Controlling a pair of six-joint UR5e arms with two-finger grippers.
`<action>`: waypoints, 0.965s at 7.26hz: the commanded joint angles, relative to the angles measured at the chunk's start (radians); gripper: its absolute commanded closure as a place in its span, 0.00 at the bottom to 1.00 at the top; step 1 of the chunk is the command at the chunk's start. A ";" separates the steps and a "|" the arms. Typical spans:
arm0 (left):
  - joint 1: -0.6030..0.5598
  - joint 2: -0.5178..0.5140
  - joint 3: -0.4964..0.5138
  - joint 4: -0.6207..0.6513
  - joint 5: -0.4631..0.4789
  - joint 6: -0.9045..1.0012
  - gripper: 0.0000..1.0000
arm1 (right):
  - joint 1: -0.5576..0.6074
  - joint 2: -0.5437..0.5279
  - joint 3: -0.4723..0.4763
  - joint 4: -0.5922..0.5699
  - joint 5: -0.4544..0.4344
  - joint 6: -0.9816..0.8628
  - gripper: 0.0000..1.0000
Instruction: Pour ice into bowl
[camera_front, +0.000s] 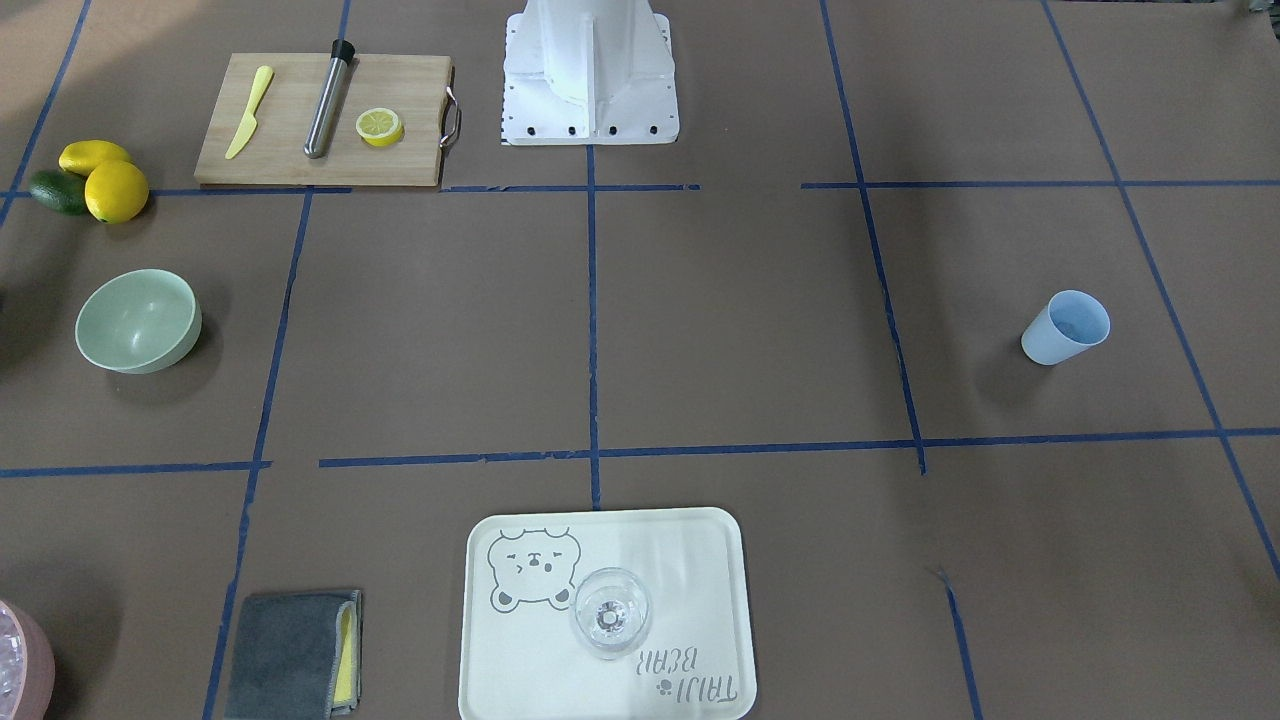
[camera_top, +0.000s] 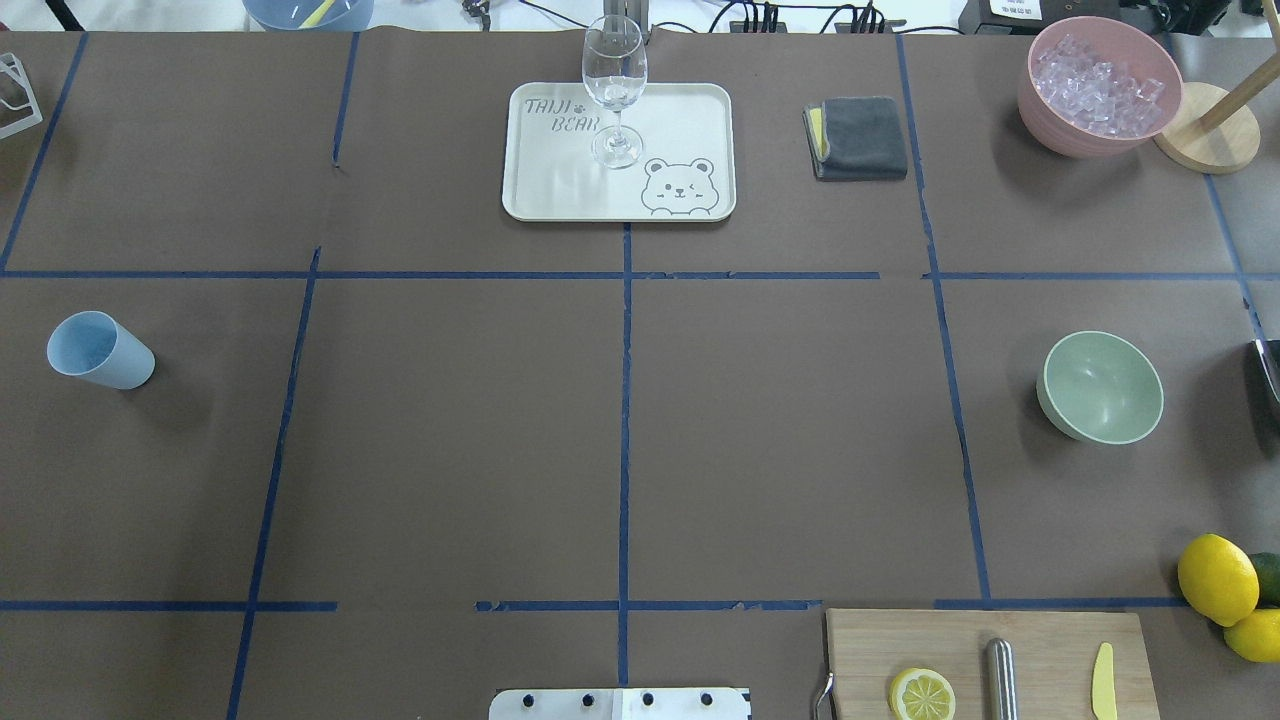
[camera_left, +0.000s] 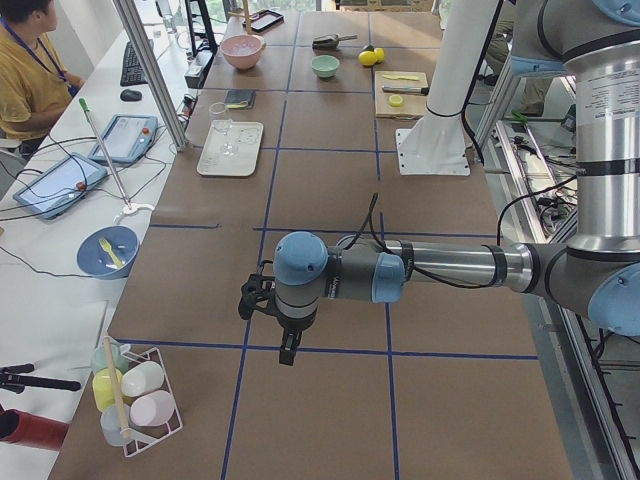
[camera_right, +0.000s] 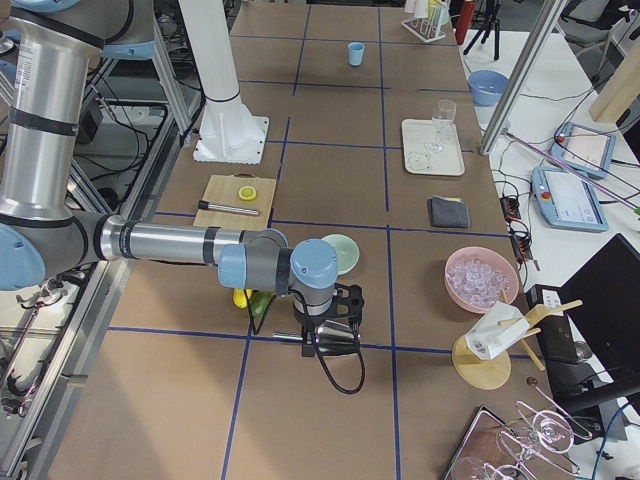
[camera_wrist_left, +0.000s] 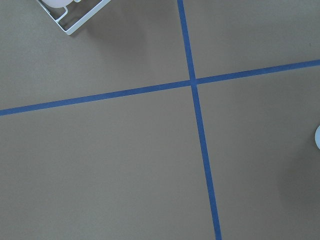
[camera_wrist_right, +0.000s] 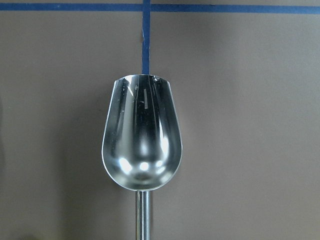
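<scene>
No ice to pour yet: see scoop (camera_wrist_right: 142, 135) empty. Note bowl (camera_top: 1100, 388) upright, empty, on right of table (camera_top: 780, 440), well apart from pink container (camera_top: 1038, 118) of cubes (camera_top: 1098, 85). Cannot tell closure of right gripper (camera_right: 332, 315). Load scoop first; carry level; tip slowly over bowl's centre.

Pink container (camera_front: 22, 655): cut off by the front view's lower left corner. Cutting board (camera_top: 1050, 650) and far-right lemon (camera_top: 1256, 636): cut off by the overhead view's edges. Scoop (camera_wrist_right: 142, 135): handle runs out of the wrist view. Left gripper (camera_left: 288, 345): open. Right gripper (camera_right: 322, 322): cannot tell closure.
</scene>
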 joint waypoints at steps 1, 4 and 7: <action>0.003 0.001 0.008 0.000 -0.001 0.003 0.00 | 0.000 0.000 0.000 -0.002 0.000 0.000 0.00; 0.003 0.001 0.011 -0.001 -0.001 0.002 0.00 | 0.000 0.005 0.049 0.000 0.032 0.008 0.00; 0.003 0.001 0.011 -0.002 -0.001 0.003 0.00 | 0.000 0.031 0.107 0.125 0.034 0.021 0.00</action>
